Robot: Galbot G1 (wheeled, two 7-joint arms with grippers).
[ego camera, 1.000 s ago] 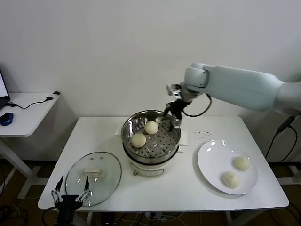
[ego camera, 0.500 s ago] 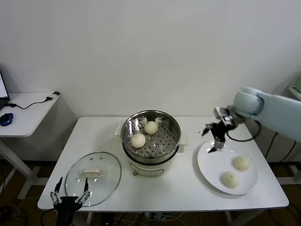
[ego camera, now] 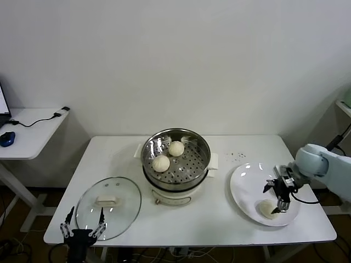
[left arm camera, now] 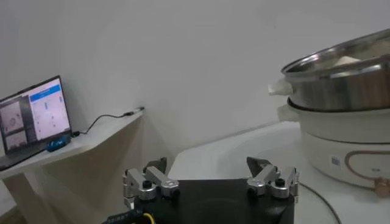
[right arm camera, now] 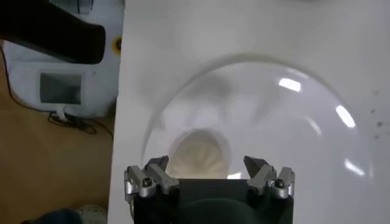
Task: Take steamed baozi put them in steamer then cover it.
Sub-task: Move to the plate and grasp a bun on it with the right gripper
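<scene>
- White wall is backing a white table [ego camera: 219, 219], where the steamer [ego camera: 175, 181] is sitting in the middle with two steamed baozi [ego camera: 161, 163] already lying on its perforated tray.
- Judging by this, loading is about halfway: the plate [ego camera: 244, 189] on the robot's right is showing one bun [ego camera: 267, 209], and a possible second is hidden behind the right tool [ego camera: 281, 197].
- That tool is hanging over the plate with its jaws spread wide and holding nothing; in the right wrist view a bun [right arm camera: 198, 155] is lying just beyond the fingertips [right arm camera: 259, 167], roughly centred between them.
- Next move, as I judge it, is calling for a descent until the jaws are straddling the bun, then a gentle squeeze.
- Off to the robot's left, the left tool [ego camera: 82, 227] is waiting wide and empty just off the table's near edge, beside the cover [ego camera: 108, 200] lying flat.
</scene>
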